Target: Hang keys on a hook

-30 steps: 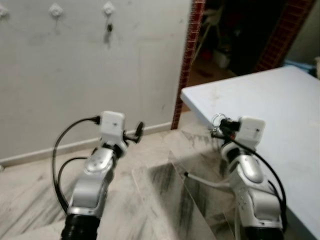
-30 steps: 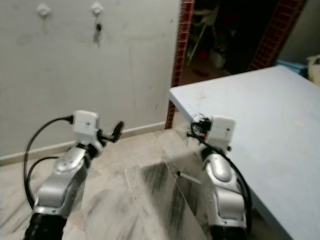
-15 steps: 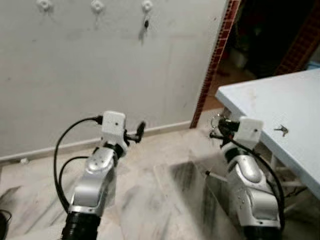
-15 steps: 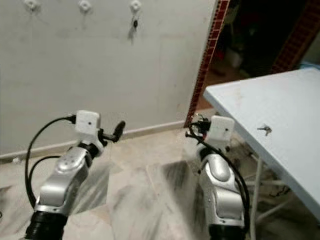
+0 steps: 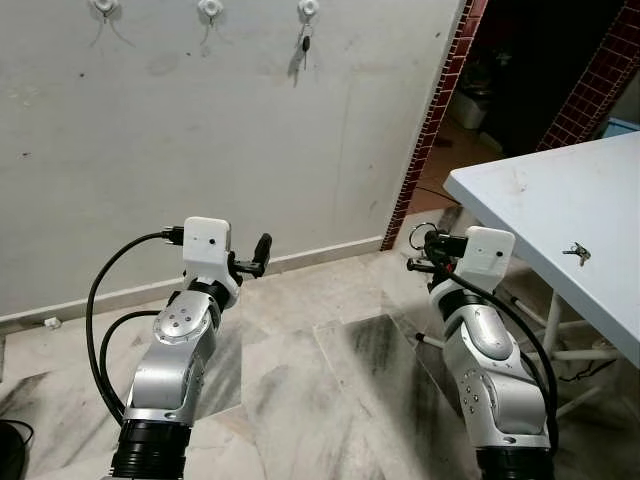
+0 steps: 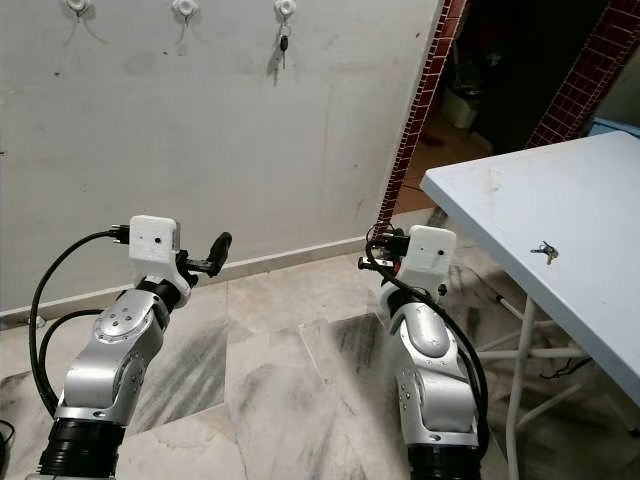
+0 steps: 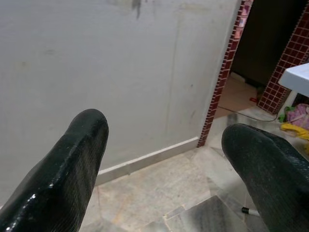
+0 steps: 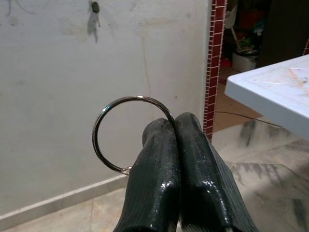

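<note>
My right gripper [image 8: 175, 123] is shut on a silver key ring [image 8: 135, 97], held out in front of me at chest height [image 5: 418, 252]. No key can be made out hanging from the ring. Three white hooks are fixed high on the pale wall: the left hook [image 5: 103, 6], the middle hook [image 5: 210, 8] and the right hook [image 5: 308, 8]. A small dark key [image 5: 306, 42] hangs from the right hook. Both grippers are well below the hooks and short of the wall. My left gripper [image 7: 164, 159] is open with nothing between its fingers, raised on my left [image 5: 260, 252].
A light blue table [image 5: 540, 200] stands to my right with a small key [image 5: 576, 252] lying on it. A red-tiled door edge [image 5: 432, 120] borders a dark doorway on the right. Marble floor [image 5: 300, 380] lies between me and the wall.
The camera has swung towards the wall and pulled back, so the hooks sit more centred and the table farther right. Both arms keep their pose; the right gripper still holds the ring.
</note>
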`<state>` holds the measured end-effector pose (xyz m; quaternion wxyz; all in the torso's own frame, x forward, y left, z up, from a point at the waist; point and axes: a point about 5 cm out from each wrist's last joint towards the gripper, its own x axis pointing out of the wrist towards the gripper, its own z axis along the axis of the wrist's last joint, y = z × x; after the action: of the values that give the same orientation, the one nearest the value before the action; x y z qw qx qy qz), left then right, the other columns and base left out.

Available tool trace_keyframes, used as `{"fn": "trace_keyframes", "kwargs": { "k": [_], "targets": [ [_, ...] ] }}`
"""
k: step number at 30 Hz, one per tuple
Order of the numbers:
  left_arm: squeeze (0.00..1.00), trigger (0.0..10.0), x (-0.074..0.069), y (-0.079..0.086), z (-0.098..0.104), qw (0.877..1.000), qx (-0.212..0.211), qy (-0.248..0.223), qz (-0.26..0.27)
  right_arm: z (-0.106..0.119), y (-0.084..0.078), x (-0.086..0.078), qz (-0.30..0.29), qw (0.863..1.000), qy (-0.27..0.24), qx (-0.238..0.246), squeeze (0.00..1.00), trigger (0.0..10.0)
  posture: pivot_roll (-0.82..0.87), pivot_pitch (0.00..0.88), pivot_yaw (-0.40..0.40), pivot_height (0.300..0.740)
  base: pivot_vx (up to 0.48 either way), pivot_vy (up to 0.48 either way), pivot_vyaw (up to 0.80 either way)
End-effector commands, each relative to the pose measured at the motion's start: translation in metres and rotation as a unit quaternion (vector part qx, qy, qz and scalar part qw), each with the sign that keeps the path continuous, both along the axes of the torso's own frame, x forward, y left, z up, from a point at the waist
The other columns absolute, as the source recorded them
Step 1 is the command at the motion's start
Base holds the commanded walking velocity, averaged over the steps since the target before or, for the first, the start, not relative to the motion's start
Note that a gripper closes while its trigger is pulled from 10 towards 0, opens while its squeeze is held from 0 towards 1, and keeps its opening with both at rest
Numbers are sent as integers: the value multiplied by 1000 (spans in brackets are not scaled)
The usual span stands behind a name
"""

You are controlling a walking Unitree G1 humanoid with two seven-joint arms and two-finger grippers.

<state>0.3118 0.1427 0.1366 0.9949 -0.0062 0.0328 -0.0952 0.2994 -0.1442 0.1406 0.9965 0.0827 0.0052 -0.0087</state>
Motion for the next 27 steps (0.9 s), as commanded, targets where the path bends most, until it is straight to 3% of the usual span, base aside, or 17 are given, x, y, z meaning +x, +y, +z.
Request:
{"fn": "trace_keyframes", "kwargs": {
  "k": [1,21,27],
  "targets": [
    [0,10000,2,-2,4,1000,-7,-3,-8,1,-2,1,-1,1000,-4,-2,0,10000,64,0,-88,740,0,0,0],
    [0,10000,1,-3,1,1000,-12,4,-10,-1,2,0,8,1000,-2,-6,0,10000,62,0,-91,740,313,0,0],
    [0,10000,1,-3,0,1000,-13,6,-10,-1,4,0,12,1000,-2,-8,0,10000,63,0,-94,740,352,0,540]
  ]
}}
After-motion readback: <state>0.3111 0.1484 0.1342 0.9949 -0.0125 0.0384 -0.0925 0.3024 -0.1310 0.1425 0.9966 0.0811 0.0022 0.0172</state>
